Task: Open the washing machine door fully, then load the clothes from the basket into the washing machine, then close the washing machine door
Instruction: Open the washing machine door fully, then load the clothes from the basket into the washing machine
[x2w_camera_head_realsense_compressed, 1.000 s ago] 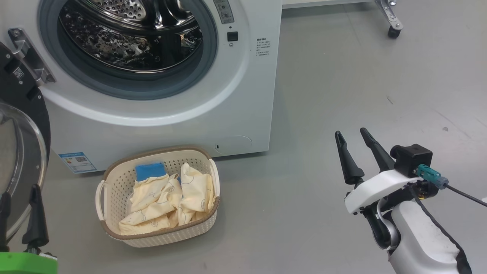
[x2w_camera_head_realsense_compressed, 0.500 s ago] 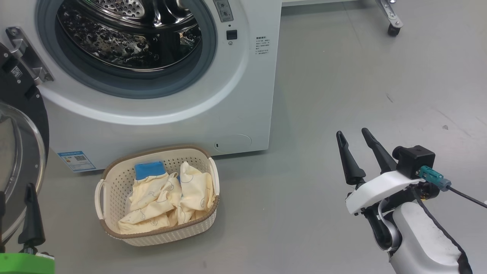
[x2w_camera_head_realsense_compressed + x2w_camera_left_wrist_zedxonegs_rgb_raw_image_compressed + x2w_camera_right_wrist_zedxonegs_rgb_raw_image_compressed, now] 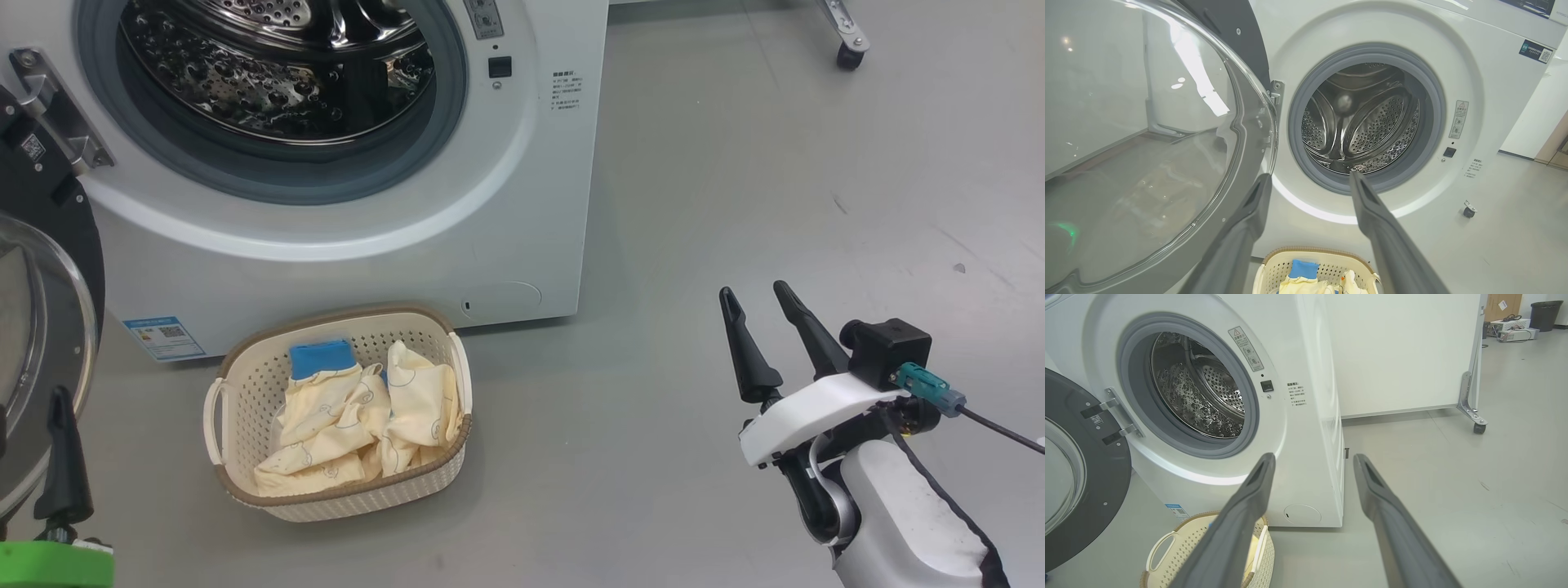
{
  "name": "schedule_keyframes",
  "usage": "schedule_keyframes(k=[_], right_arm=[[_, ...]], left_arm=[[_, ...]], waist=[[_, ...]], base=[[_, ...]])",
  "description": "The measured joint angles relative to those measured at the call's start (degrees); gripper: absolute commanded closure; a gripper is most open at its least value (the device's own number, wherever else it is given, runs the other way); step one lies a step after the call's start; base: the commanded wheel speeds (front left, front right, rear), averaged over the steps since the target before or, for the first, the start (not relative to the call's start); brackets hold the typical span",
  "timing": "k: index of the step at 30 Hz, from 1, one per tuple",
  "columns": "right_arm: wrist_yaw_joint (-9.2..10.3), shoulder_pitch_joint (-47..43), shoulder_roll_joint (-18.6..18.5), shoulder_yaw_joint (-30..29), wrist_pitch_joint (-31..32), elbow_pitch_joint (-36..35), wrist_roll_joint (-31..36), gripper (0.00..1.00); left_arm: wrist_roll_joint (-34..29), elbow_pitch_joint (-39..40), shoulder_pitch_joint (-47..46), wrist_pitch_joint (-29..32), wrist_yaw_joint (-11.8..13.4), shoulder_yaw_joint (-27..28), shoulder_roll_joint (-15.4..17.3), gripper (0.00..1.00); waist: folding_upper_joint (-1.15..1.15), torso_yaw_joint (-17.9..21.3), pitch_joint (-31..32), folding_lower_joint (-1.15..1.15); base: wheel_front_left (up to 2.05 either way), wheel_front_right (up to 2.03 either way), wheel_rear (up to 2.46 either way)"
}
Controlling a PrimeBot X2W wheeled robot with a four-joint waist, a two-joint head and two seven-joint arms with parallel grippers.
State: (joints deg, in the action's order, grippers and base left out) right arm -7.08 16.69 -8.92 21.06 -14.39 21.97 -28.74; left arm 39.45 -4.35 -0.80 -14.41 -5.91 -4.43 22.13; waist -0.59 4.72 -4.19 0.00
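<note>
Clothes lie heaped in the basket, on the floor at the front foot of the washing machine, handy for loading. Washing machine door stands wide open. I read left gripper and right gripper both spread, empty.

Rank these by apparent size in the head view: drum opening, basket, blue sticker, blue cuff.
1. The drum opening, even cropped at the top.
2. The basket.
3. The blue sticker and the blue cuff look alike; no ranking between them.
</note>
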Motion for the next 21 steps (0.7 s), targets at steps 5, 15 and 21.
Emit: schedule_keyframes(k=[5, 15, 21], right_arm=[[0.00, 0.0, 0.1, 0.0, 0.0, -0.2, 0.0, 0.00], [0.00, 0.0, 0.1, -0.1, 0.0, -0.2, 0.0, 0.00], [0.00, 0.0, 0.1, -0.2, 0.0, -0.2, 0.0, 0.00]], left_arm=[[-0.7, 0.0, 0.1, 0.0, 0.0, 0.3, 0.0, 0.00], [-0.9, 0.0, 0.1, 0.0, 0.0, 0.5, -0.1, 0.00], [-0.9, -0.1, 0.1, 0.0, 0.0, 0.6, -0.3, 0.00]], waist=[[0.00, -0.1, -0.2, 0.00], [0.00, -0.2, -0.2, 0.00], [0.00, -0.3, -0.1, 0.00]], base=[[0.00, 0.00, 0.00], [0.21, -0.21, 0.00], [0.54, -0.54, 0.00]])
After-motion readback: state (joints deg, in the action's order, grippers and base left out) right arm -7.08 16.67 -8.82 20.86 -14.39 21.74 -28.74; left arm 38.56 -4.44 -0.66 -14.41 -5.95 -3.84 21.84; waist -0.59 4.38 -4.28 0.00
